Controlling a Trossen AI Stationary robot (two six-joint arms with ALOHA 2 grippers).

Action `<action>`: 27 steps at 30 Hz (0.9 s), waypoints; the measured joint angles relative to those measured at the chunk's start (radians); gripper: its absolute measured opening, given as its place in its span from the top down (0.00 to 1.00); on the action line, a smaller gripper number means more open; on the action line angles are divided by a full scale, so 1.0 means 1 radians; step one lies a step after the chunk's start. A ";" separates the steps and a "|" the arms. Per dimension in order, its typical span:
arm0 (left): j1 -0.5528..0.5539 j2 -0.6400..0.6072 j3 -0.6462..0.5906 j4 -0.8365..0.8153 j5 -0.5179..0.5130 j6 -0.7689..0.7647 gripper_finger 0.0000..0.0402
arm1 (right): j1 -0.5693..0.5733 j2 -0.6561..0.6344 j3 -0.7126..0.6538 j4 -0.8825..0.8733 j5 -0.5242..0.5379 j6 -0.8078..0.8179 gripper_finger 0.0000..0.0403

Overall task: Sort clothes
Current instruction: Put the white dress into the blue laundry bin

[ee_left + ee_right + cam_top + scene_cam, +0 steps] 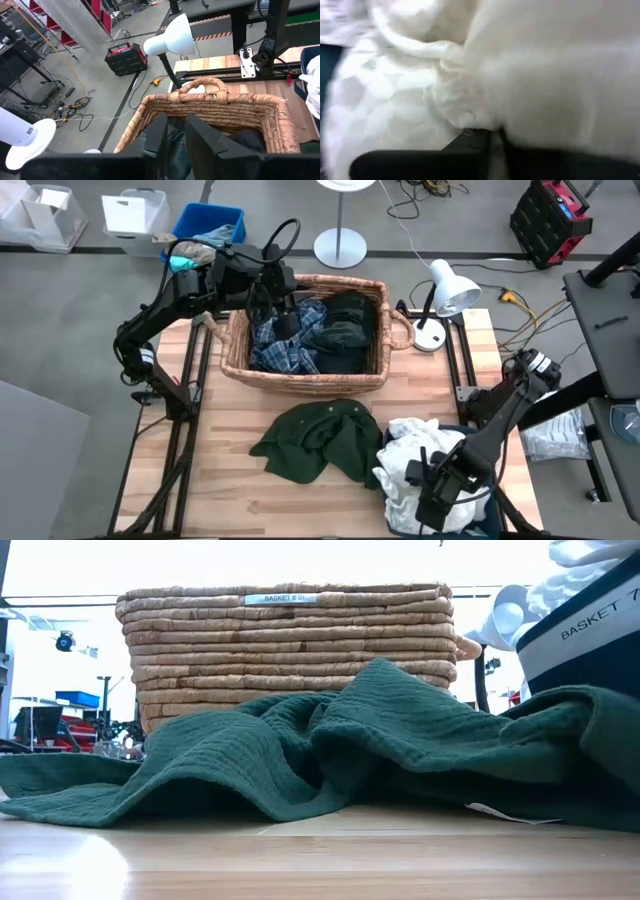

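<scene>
A wicker basket (pixel 305 375) at the table's far middle holds a navy-blue plaid garment (pixel 285 352) and dark garments (pixel 345 330). My left gripper (pixel 287 320) hangs above it over the plaid garment, its fingers nearly together. A dark green garment (pixel 320 440) lies spread on the table; it fills the low view (pixel 330 750). White garments (pixel 405 455) are heaped in a navy basket (pixel 590 630) at the near right. My right gripper (pixel 425 472) is shut in that white heap (pixel 530 65). My left gripper comes from above, slanting toward the table's right. The fingers hide what is between their tips; whether they hold any of the plaid garment's cloth, which part and how many layers, I cannot tell. The plaid garment lies in the wicker basket. My right gripper pinches a bunched fold of a white garment (pixel 470 117) at its fingertips (pixel 480 137). It reaches into the heap from the table's right side, slanting down. The cloth lies on the heap in the navy basket; how many layers, I cannot tell.
A white desk lamp (pixel 445 295) stands at the table's far right by the wicker basket's handle (pixel 398 330). Black frame rails (pixel 190 380) run along both table sides. Bare wood (pixel 230 490) shows at the near left. Bins and a floor lamp stand on the floor beyond.
</scene>
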 joint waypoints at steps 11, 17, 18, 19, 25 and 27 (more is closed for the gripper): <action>0.000 0.000 0.000 0.000 0.000 0.022 0.88 | 0.002 -0.016 0.219 -0.276 -0.092 0.059 0.75; 0.004 0.000 0.000 0.000 0.000 0.023 0.88 | 0.002 -0.022 0.336 -0.489 -0.087 0.062 0.74; 0.005 0.000 0.000 0.000 0.000 0.023 0.88 | 0.002 -0.022 0.349 -0.534 -0.081 0.072 0.74; 0.006 0.000 0.000 0.000 0.000 0.023 0.88 | 0.002 -0.023 0.358 -0.577 -0.066 0.089 0.75; 0.009 0.000 0.000 0.000 0.000 0.023 0.88 | -0.001 -0.049 0.363 -0.709 0.148 0.185 0.75; 0.010 0.000 0.000 0.001 0.000 0.023 0.88 | -0.019 -0.067 0.354 -0.709 0.282 0.222 0.75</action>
